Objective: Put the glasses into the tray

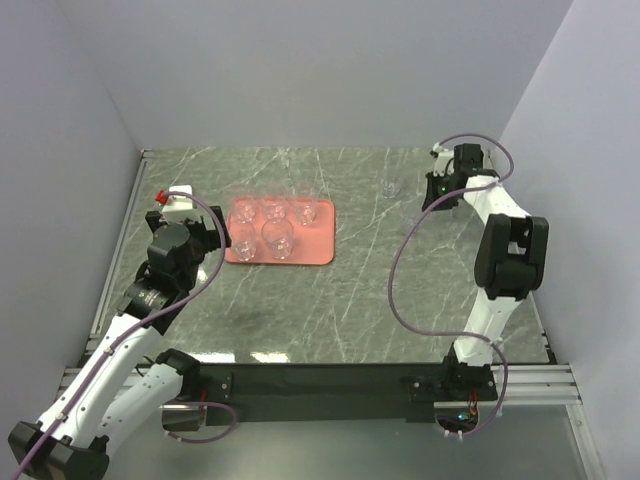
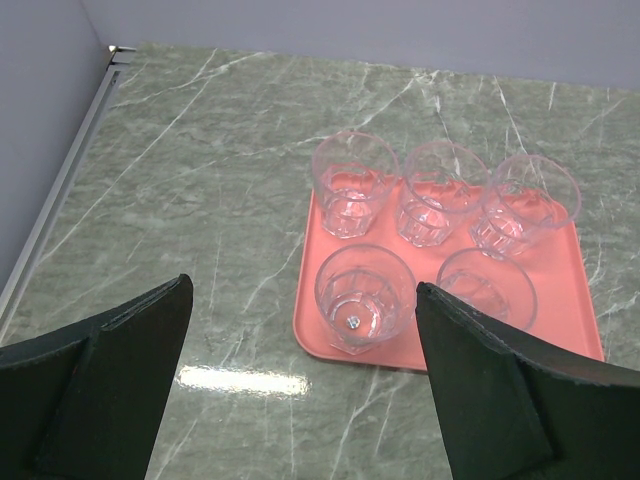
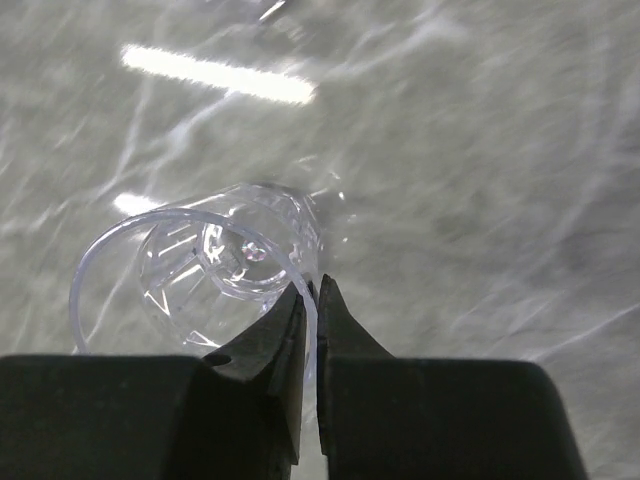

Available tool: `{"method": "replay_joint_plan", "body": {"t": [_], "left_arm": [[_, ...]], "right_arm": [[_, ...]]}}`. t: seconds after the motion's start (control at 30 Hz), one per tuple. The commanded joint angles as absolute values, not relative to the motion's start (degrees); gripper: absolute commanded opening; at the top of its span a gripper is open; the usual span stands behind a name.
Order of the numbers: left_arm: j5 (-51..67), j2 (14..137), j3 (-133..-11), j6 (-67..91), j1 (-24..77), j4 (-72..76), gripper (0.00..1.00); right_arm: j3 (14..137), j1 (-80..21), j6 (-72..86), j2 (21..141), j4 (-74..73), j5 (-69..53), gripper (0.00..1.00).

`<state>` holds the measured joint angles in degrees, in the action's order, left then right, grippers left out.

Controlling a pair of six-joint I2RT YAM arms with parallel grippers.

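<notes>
On the left, the left tool (image 1: 205,235) (image 2: 302,290) hangs well above the marbled bench (image 1: 360,290), jaws spread wide with nothing between them. Just ahead of its fingertips lies the salmon-pink tray (image 1: 315,240) (image 2: 570,300), whose near corner sits about midway between the two fingers. The rest runs off toward the finger on the right of the wrist view.

Five of the glasses are standing upright in it. Three make the row farthest from the tool: one (image 2: 352,185), a second (image 2: 440,195) and a third (image 2: 525,205). Two stand in the nearer row. One of these (image 2: 364,295) is straight ahead in the gap between the fingers, close to the tray's near rim. Its neighbour (image 2: 487,290) is partly hidden behind the finger on the right of that view. None of them touches the tool.

Across the bench, well apart from the tray, one of two loose glasses sits out near the far side. The right tool (image 1: 428,195) (image 3: 310,285) is right on it. In the wrist view its jaws are drawn in to a sliver with the clear wall of that glass pinched between them, one finger inside the rim and one outside. The bowl of the glass lies ahead of the fingertips and off to the left of that view. I cannot tell whether its base rests on the bench.
</notes>
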<state>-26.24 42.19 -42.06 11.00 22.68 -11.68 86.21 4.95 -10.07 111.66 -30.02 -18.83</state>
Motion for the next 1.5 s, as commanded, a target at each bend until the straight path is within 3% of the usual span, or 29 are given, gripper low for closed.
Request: {"method": "replay_joint_plan", "body": {"t": [0.0,0.2,0.6,1.47], "left_arm": [[-25.2,41.4,-41.8,10.5,22.3,-9.6,0.99],[-25.1,41.1,-41.9,10.6,22.2,-9.6,0.99],[-25.0,41.0,-41.8,10.7,22.1,-9.7,1.00],[-24.6,42.3,-41.7,10.6,21.7,-9.2,0.99]], "right_arm": [[81.7,2.7,-13.8,101.9,-25.8,-27.3,0.00],[75.9,-3.3,-16.7,95.9,-25.4,-31.6,0.00],[74.3,-14.9,-18.4,93.1,-25.5,-28.9,0.00],[92.7,-33.5,-18.3,112.4,-32.3,-19.3,0.00]]}}
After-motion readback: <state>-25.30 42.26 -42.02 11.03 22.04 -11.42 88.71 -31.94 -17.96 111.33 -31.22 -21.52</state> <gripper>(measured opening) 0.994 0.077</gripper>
